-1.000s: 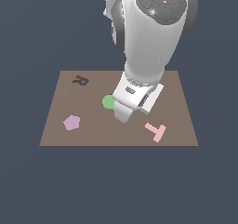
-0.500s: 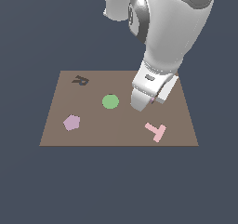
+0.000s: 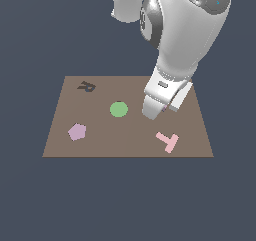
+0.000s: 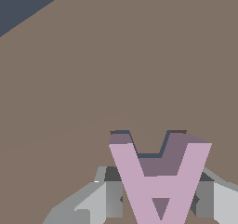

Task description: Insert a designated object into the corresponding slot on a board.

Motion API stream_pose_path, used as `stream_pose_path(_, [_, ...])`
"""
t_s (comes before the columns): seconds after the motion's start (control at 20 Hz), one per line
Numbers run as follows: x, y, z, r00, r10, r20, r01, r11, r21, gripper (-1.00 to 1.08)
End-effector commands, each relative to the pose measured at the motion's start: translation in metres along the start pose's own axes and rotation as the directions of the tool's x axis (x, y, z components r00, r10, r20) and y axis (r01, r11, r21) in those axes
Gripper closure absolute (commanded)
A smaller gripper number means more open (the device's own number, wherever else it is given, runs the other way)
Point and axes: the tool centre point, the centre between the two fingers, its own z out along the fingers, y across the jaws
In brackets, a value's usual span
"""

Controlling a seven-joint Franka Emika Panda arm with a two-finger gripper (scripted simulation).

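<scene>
Both fingers [image 4: 109, 197] grip A [image 4: 160, 181] (seemingly).

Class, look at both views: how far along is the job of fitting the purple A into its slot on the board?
Done: the pincer has the purple A gripped between its fingers. In hand: the A is over the board, with dark slot edges showing just behind its legs, so it looks partly in or nearly aligned. Left: seating it fully and letting go. The exterior view hides this behind the arm.
</scene>
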Motion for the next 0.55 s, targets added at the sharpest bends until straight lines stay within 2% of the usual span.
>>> stream_pose_path(0.0, [0.0004,-0.0003,0.0029,1.000,0.001,0.000,-0.001,1.000,0.000,1.08])
stream_pose_path(0.05, [0.0004,-0.0003,0.0029,1.000,0.001,0.000,-0.001,1.000,0.000,-0.92])
stream_pose_path(0.5, [0.0004,-0.0003,0.0029,1.000,0.001,0.000,-0.001,1.000,0.000,-0.92])
